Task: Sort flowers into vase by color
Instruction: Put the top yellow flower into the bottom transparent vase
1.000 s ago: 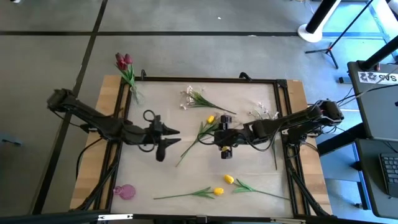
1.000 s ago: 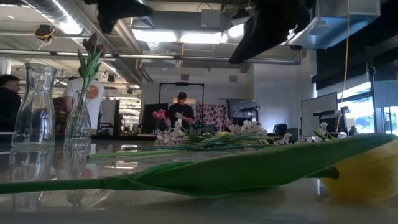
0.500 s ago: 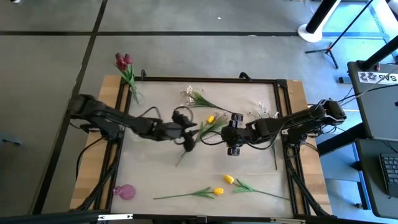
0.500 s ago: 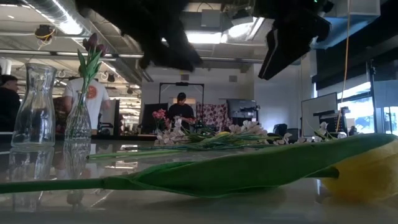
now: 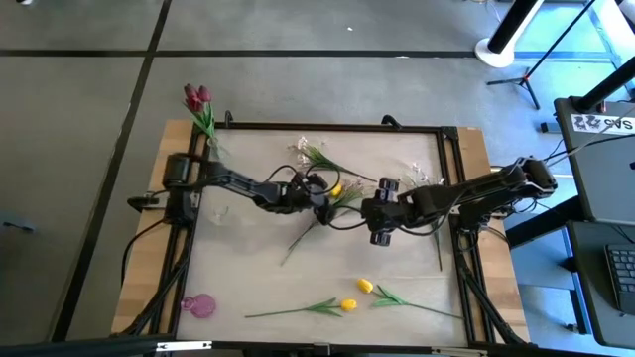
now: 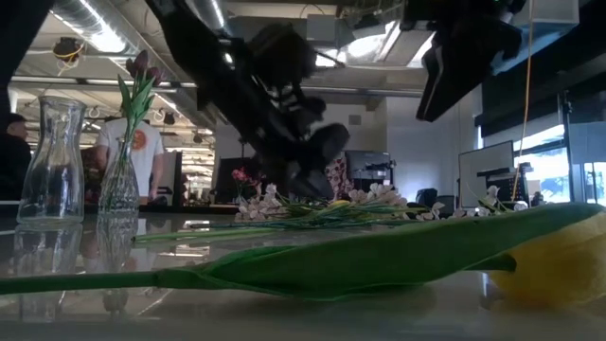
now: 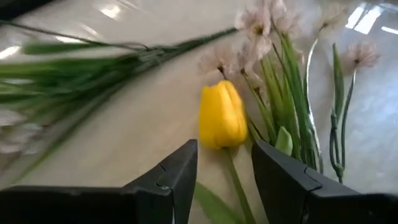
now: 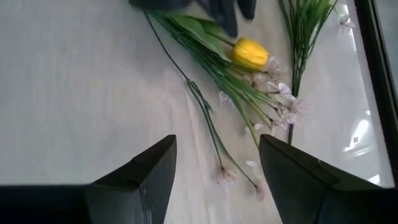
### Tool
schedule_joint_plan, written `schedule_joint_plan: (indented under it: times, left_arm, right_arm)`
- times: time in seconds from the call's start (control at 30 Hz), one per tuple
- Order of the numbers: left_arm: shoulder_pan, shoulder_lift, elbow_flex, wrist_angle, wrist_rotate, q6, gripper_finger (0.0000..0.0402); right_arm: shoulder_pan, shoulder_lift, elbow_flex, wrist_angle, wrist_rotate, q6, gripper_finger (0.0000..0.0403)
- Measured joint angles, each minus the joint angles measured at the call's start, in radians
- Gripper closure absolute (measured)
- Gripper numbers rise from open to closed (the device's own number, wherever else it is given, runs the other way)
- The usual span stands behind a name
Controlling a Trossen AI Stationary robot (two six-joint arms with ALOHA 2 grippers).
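Two dark fingers of the left gripper [image 7: 224, 171] stand apart, straddling the stalk just below a yellow artificial tulip head [image 7: 222, 116] lying at mid-table among white blossom sprays [image 7: 261, 25]. Right gripper [image 8: 214, 163], fingers also spread and empty, hovers close beside it. Dark red tulips [image 5: 197, 97] stand in a clear glass vase [image 6: 120, 178] at the table's far left corner.
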Motion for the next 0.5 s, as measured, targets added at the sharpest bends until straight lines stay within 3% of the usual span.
schedule_joint_plan:
  times: [0.37, 0.5]
  left_arm:
    - [0.007, 0.102, 0.021, 0.039, 0.046, -0.016, 0.0257]
    - [0.005, 0.102, 0.021, 0.034, 0.028, -0.029, 0.0294]
  right_arm:
    - [0.0, -0.003, 0.0, 0.001, 0.0, 0.0, 0.0175]
    - [0.0, -0.003, 0.0, 0.002, 0.001, 0.0, 0.0175]
